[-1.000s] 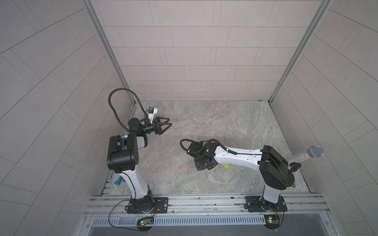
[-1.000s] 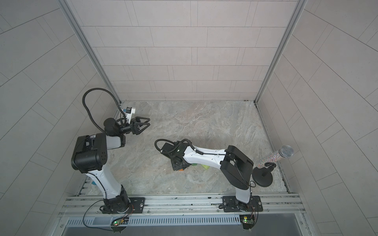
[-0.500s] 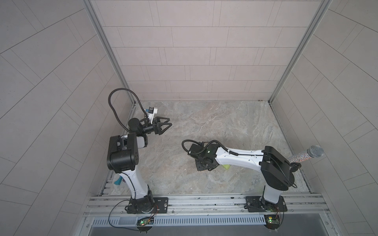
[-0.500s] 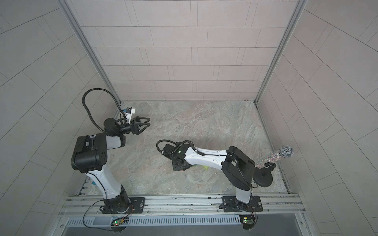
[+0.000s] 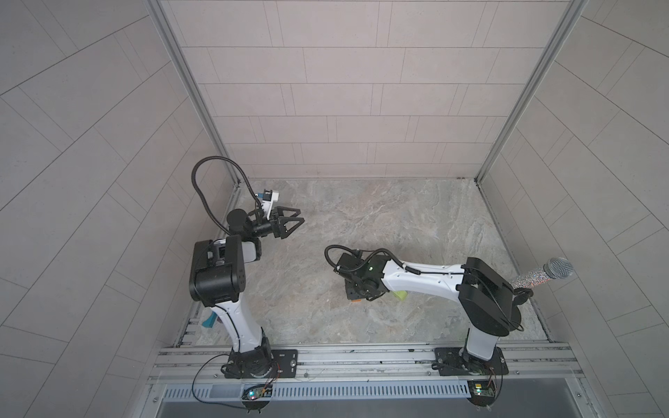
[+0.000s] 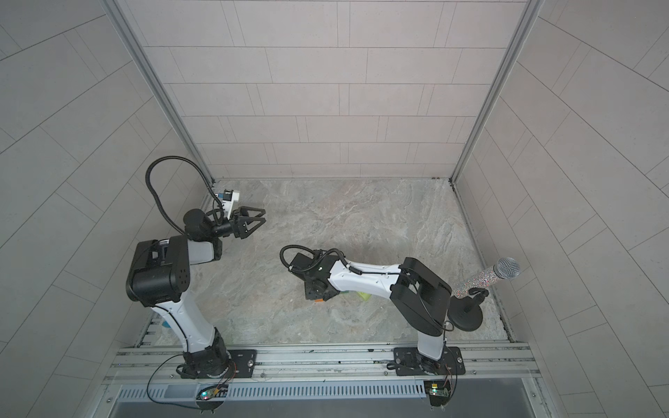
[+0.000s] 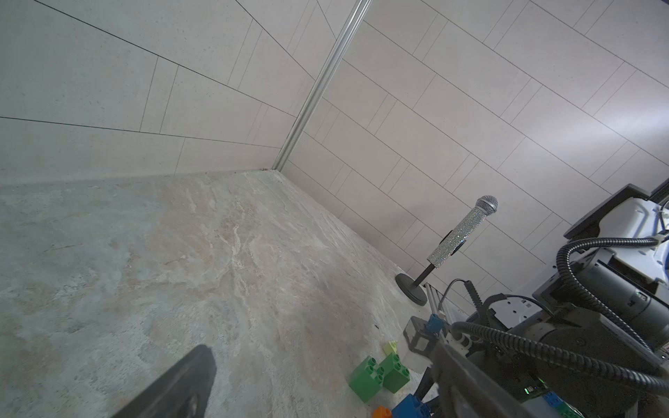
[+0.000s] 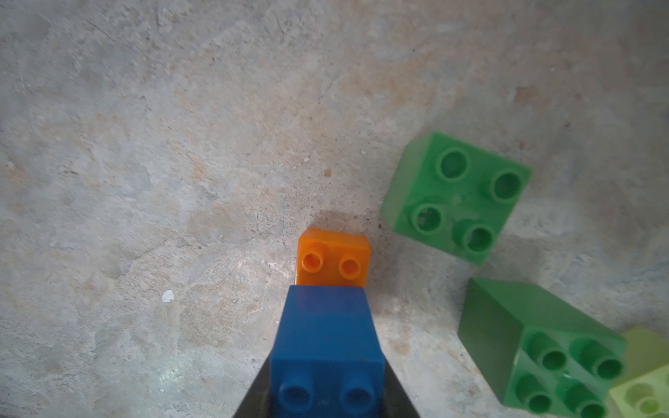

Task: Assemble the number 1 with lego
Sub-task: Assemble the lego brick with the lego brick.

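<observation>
One glossy blue studded brick [image 8: 327, 343] partly hides a glossy orange brick [image 8: 333, 260]

Two green bricks [image 7: 365, 379] lie side by side, a microphone [image 7: 461, 235] standing beyond.

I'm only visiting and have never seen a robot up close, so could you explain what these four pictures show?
These are two robot arms mounted along the edge of a stone-patterned table. Two pictures look down from overhead; the other two come from a camera on each wrist. The left hand hangs open and empty. The right hand grips a blue brick right beside an orange brick; I cannot tell whether they are joined. Two green bricks and a lime brick lie loose nearby. A sparkly microphone stands off to the side.
</observation>
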Robot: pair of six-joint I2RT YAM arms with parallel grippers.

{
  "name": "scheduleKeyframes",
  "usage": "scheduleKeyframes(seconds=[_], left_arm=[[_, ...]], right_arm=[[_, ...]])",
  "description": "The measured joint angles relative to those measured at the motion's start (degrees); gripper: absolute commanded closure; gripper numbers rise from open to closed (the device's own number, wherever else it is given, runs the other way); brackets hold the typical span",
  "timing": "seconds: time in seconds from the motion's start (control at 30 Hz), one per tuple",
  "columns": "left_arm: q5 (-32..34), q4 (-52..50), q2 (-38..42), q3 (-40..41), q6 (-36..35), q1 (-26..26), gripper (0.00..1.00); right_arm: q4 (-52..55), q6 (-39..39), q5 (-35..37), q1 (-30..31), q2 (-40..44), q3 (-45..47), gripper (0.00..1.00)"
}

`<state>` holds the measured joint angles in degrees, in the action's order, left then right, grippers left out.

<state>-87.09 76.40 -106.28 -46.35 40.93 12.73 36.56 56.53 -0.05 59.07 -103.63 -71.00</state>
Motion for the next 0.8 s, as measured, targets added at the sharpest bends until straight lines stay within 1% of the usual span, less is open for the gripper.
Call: scheduleKeyframes(seconds=[0.13,0.33,0.53,0.57,0.6,0.63,0.7,0.73,0.8], left_arm=[[0.0,0.0,0.0,0.0,0.0,0.0,0.0],[-0.02,0.0,0.0,0.0,0.0,0.0,0.0],[-0.09,0.0,-0.02,-0.17,0.15,0.0,0.0],[-0.09,0.0,-0.02,-0.17,0.15,0.0,0.0],[-0.09,0.0,-0.02,-0.17,0.15,0.0,0.0],[-0.09,0.0,-0.02,-0.17,0.15,0.0,0.0],[-0.09,0.0,-0.02,-0.17,0.15,0.0,0.0],[-0.09,0.0,-0.02,-0.17,0.15,0.0,0.0],[-0.09,0.0,-0.02,-0.22,0.15,0.0,0.0]], right_arm=[[1.64,0.35,-0.2,-0.11,-1.25,-1.75,0.82],[11.3,-3.65,0.83,0.11,-8.13,-11.28,0.81],[10.8,-5.86,0.52,0.13,-8.13,-10.64,0.81],[10.29,-6.16,0.46,0.11,-7.96,-10.29,0.8],[10.1,-6.47,0.39,0.11,-7.87,-10.19,0.77],[10.03,-6.88,0.35,0.11,-7.85,-10.21,0.72],[10.29,-7.96,0.17,0.02,-7.87,-10.56,0.46],[10.14,-8.63,-0.92,0.0,-8.22,-10.49,0.39],[10.69,-10.51,-2.38,0.44,-9.94,-10.49,0.29]])
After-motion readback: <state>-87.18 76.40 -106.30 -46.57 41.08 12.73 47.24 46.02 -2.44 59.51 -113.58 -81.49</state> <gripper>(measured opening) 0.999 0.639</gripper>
